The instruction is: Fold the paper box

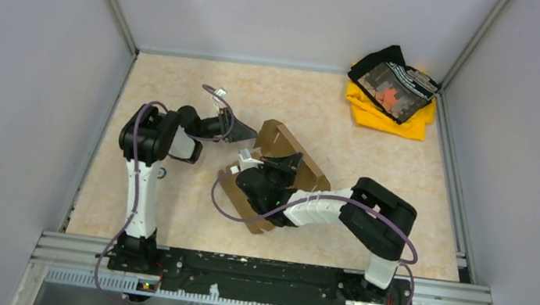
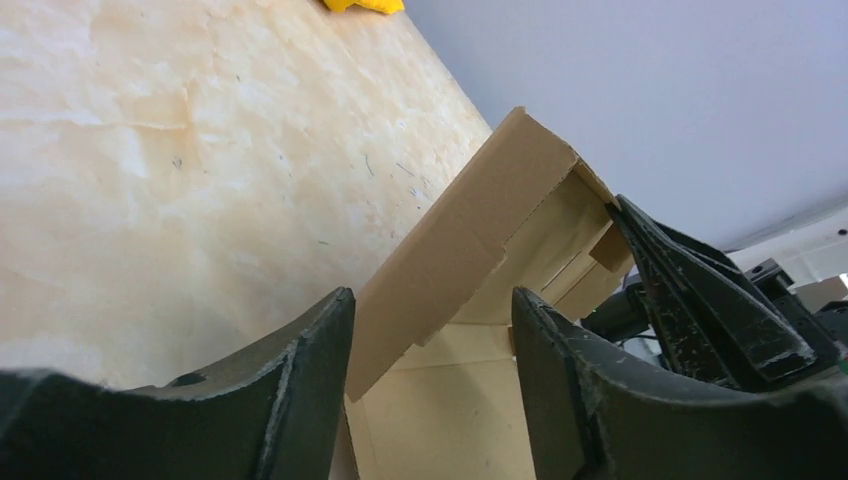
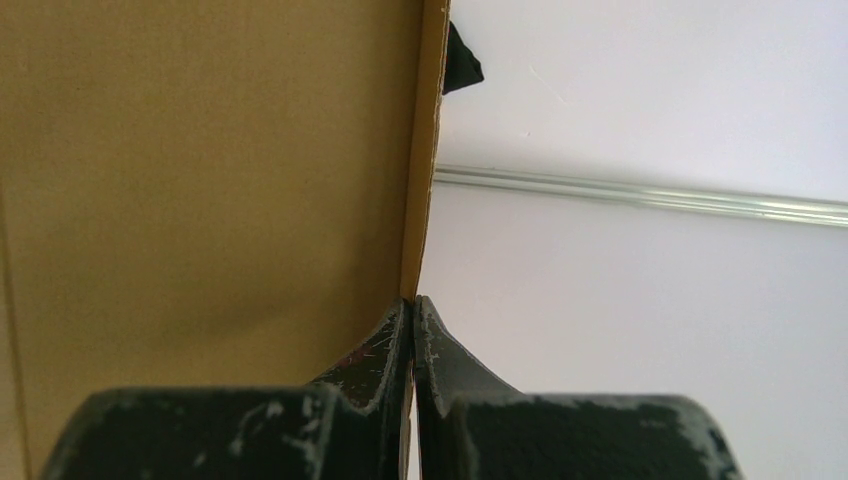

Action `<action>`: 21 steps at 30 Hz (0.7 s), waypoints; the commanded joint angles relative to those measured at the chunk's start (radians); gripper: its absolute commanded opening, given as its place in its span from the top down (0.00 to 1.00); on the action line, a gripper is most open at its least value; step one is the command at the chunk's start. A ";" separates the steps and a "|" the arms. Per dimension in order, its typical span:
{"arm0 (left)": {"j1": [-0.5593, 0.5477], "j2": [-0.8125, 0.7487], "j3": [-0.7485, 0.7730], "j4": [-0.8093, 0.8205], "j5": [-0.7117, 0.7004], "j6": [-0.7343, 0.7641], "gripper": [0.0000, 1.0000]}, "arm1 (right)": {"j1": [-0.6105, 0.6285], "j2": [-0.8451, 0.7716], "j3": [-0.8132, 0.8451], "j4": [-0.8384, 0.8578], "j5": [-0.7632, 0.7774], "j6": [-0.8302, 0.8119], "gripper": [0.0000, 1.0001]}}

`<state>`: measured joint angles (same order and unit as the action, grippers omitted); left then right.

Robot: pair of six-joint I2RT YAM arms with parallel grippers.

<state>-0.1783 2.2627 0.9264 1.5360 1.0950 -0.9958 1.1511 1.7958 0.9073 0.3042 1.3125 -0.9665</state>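
With right pincer [image 3: 412,305] closed tight on a paper box [image 3: 200,150] wall edge, holds that panel upright, centre of desk [image 1: 181,86]. Has left pincer [image 2: 432,300] spread wide, gripping nothing, astride the raised flap, likely to push it inward.

brown corrugated cardboard box [image 3: 200,170] filling left half, upright edge pinched between closed tips of scuffed black right gripper [image 3: 412,308], pale grey wall [image 3: 650,330] and silver metal rail [image 3: 640,192] behind
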 commanded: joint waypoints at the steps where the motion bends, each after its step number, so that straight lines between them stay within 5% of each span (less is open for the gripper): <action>1: 0.005 0.004 0.034 0.001 0.004 0.102 0.38 | 0.012 -0.062 -0.010 0.065 0.014 -0.025 1.00; 9: -0.011 -0.021 0.053 -0.293 -0.060 0.314 0.43 | 0.012 -0.065 -0.011 0.105 0.009 -0.049 1.00; 21: -0.043 -0.007 0.021 -0.142 -0.010 0.258 0.42 | 0.012 -0.072 -0.022 0.082 -0.010 0.006 1.00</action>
<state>-0.2077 2.2608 0.9508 1.3178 1.0515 -0.7418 1.1511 1.7809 0.8940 0.3737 1.3109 -1.0054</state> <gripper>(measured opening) 0.583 0.005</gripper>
